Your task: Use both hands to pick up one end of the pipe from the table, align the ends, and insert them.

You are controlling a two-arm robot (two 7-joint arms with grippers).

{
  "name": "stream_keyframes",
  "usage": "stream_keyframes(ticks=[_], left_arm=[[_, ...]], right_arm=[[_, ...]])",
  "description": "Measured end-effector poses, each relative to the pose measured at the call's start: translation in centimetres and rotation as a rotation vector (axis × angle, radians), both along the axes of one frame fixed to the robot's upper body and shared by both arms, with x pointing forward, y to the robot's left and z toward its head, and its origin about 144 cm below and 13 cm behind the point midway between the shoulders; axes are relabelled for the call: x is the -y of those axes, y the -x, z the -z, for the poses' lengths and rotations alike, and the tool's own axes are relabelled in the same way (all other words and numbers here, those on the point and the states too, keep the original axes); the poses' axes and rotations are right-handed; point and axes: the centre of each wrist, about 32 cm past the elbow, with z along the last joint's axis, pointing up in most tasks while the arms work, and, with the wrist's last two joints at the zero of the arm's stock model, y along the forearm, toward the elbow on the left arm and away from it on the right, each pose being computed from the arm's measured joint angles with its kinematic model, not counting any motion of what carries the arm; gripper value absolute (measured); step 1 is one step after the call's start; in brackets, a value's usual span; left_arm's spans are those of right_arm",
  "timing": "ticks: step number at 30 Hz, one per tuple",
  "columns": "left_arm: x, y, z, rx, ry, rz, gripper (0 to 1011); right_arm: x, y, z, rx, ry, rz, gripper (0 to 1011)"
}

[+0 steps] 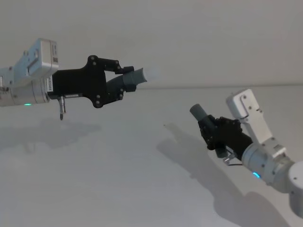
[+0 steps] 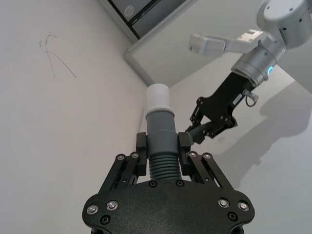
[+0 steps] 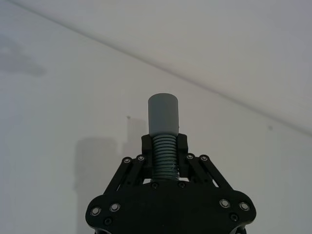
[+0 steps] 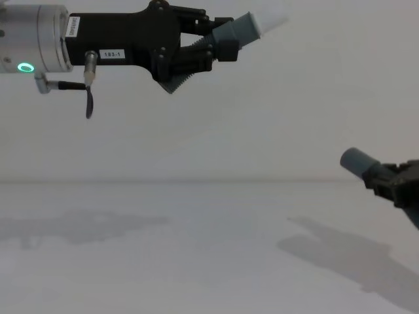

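The white-tipped pipe piece (image 1: 135, 77) hangs in the air well above the table (image 1: 118, 179), at about ten o'clock in the head view. Its white tip (image 1: 152, 73) points toward three o'clock and a touch upward. The left gripper (image 1: 124, 78) has it: the black fingers are drawn in narrow on the ribbed collar, one on each side. The smooth grey sleeve and the tip stand out beyond the fingertips. That arm reaches in level from nine o'clock. The other half, the plain grey pipe piece (image 1: 201, 113), sits lower and well apart, at roughly four o'clock from the white tip. It is tilted, with its round free end aimed toward ten or eleven o'clock, more or less back at the tip. From here I cannot tell whether that end is hollow. The right gripper (image 1: 210, 124) grips it the same way, fingers pinched on the ribbed part with the smooth grey end poking past them. Its arm comes up from five o'clock. The two ends do not touch; open air lies between them. Seen from the chest, the left-held piece rides high near twelve o'clock. The right-held one sits near the four o'clock edge, clear of the tabletop.
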Motion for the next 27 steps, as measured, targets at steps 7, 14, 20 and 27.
stream_keyframes(ticks=[7,14,20,27], left_arm=[[0.0,0.0,0.0,0.0,0.0,0.0,336],[0.0,0.0,0.0,0.0,0.0,0.0,339],[0.0,0.0,0.0,0.0,0.0,0.0,339],[0.0,0.0,0.0,0.0,0.0,0.0,339]], right_arm=[[2.1,0.4,-1.2,0.081,0.072,-0.107,252],[3.6,0.4,-2.4,0.135,0.148,-0.195,252],[4.9,0.1,-3.7,0.186,0.236,-0.278,252],[6.2,-0.4,-5.6,0.257,0.356,-0.383,252]])
